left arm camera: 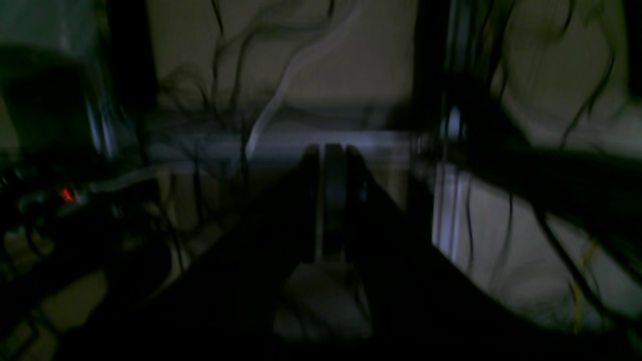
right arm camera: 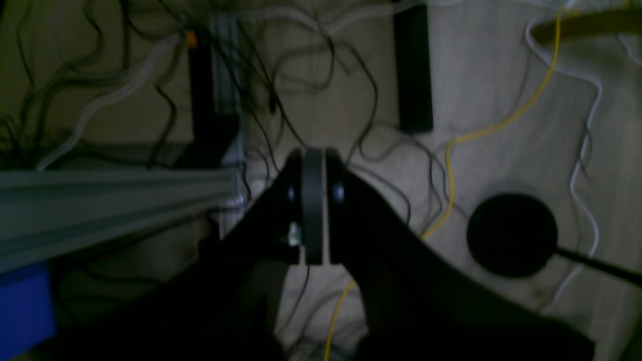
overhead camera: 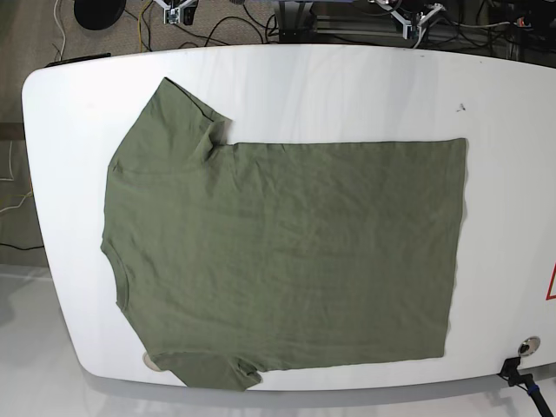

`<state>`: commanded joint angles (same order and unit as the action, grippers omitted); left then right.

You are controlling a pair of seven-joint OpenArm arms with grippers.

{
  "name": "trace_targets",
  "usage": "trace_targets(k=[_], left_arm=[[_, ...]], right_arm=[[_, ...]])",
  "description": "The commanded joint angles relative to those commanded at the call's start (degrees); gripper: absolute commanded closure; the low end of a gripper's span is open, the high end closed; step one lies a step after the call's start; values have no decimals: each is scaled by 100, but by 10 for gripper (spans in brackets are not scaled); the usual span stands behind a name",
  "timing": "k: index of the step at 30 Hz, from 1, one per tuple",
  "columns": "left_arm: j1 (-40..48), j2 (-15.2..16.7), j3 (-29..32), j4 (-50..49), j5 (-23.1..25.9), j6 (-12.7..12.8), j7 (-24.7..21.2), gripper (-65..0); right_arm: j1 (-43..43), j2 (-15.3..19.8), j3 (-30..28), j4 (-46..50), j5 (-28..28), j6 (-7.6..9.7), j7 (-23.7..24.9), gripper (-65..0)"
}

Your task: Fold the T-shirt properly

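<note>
The olive-green T-shirt (overhead camera: 295,252) is spread nearly flat on the white tabletop (overhead camera: 347,95), its neckline at the base view's left and its straight hem at the right. Soft wrinkles are seen across the body; both sleeves are creased near the underarms. The fingers of the left tool (left arm camera: 331,150) and right tool (right arm camera: 316,153) are held together, beyond the far edge.

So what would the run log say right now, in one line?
shirt: spread on table, unfolded | left gripper: beyond table edge | right gripper: same | contact: none
</note>
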<state>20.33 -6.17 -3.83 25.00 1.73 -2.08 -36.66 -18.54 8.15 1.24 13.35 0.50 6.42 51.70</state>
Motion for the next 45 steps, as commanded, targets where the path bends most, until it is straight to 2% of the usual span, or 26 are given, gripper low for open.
trace_targets(k=[1,5,7,10,14,17,20,23,28,32,35,36,42,45], left_arm=[[87,3,7,251,12,-16,-180,0],[410,-19,92,815,-114,-129,-561,0],[547,-27,75,839,-153,-56,-664,-5],[944,-38,85,1446,-235,-69,-348,-14],[1498,-62,95,2409,-247,-61,-60,-19],[1849,-84,108,2982,-258,-69,4,-19],[2124,-98,94,3401,-225,-52,-12,-17],[2380,-112,86,3906,-279,-69,181,-16],[2863,-158,105,4821,-370,-81,490,-20],[3171,-194,60,5474,-448,-106,951,-18],[3302,-223,-7,6030,-519,-118,1363,-20],[3325,-234,56,6107,-528,-160,1199,-2],[3858,-499,78,7365,-735,-204,1312,-1],[4080,-646,111,8000,-850,-223,1374,0]], right_arm=[[-97,15,18,146,27,-25,153,-2],[-453,80,17,785,40,-53,199,0],[-367,-12,10,510,52,-19,507,-5],[-675,11,11,821,13,-37,515,-5],[-1225,69,46,1710,11,-22,566,-5],[-1706,125,76,2516,3,-113,618,-5],[-2166,174,70,3305,29,-279,638,-5],[-2604,240,102,4048,10,-365,579,-4],[-3316,408,132,5172,49,-384,385,-3],[-3854,576,231,6076,184,-377,279,-5],[-4145,705,345,6794,516,-370,50,-4],[-3888,599,245,6281,252,-358,-48,0],[-4080,813,291,7703,246,-356,-870,0],[-4058,822,520,8266,233,-349,-1296,0]])
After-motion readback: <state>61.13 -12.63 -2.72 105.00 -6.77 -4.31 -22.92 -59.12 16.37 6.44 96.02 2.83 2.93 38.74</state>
